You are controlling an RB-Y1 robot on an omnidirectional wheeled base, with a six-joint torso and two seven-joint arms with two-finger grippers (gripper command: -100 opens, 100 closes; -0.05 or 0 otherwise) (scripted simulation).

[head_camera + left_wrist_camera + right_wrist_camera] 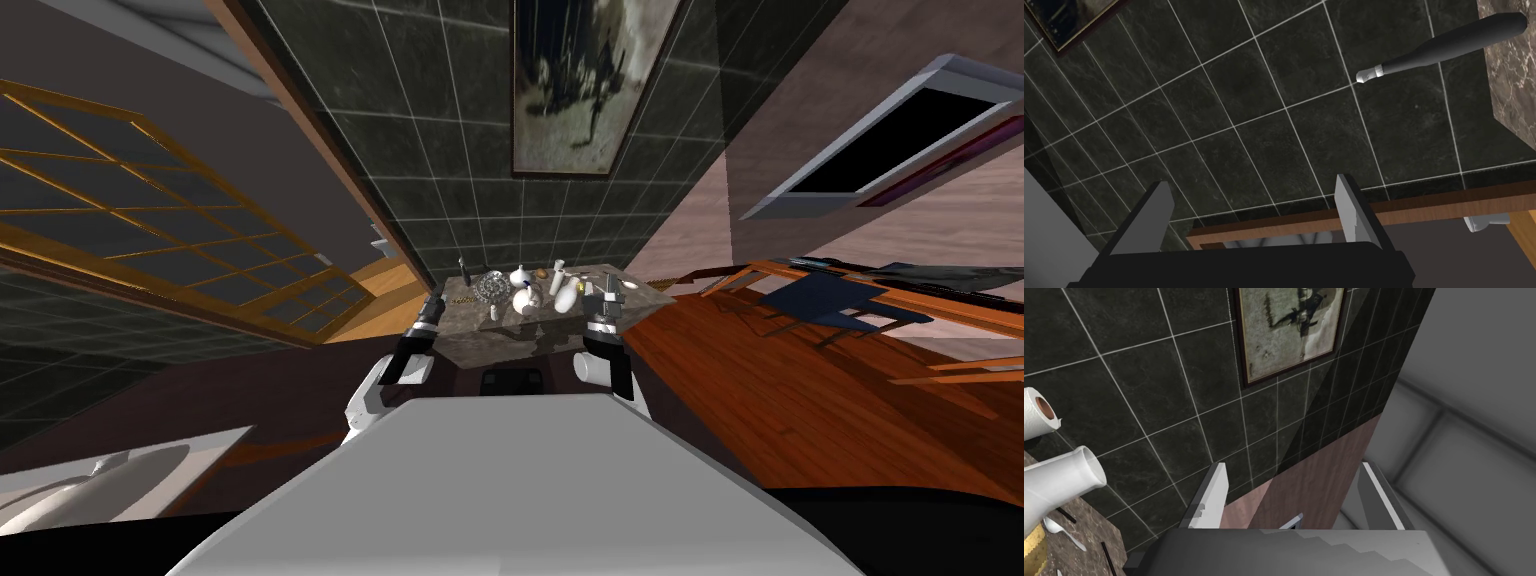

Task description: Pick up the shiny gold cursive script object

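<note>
The left gripper (1251,182) and right gripper (1294,464) hung released, fingers apart, at either side of the marble table (520,342), mid-frame in the head view. The gold object (1034,545) lay on the table near the left gripper in the head view. Another, yellow thing in the right wrist view sat under a white bottle (1059,480) and was cut off by the frame's edge.

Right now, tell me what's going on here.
The robot stands at a small marble-topped table against a dark tiled wall. The table is crowded with pale vessels and small items. Its left arm and right arm are up at the table's near corners, with the left jaws and right jaws both open and empty. Near the right jaws lies a white bottle with something yellow next to it. The gold script piece lies near the left jaws. Nothing is picked up yet.
</note>
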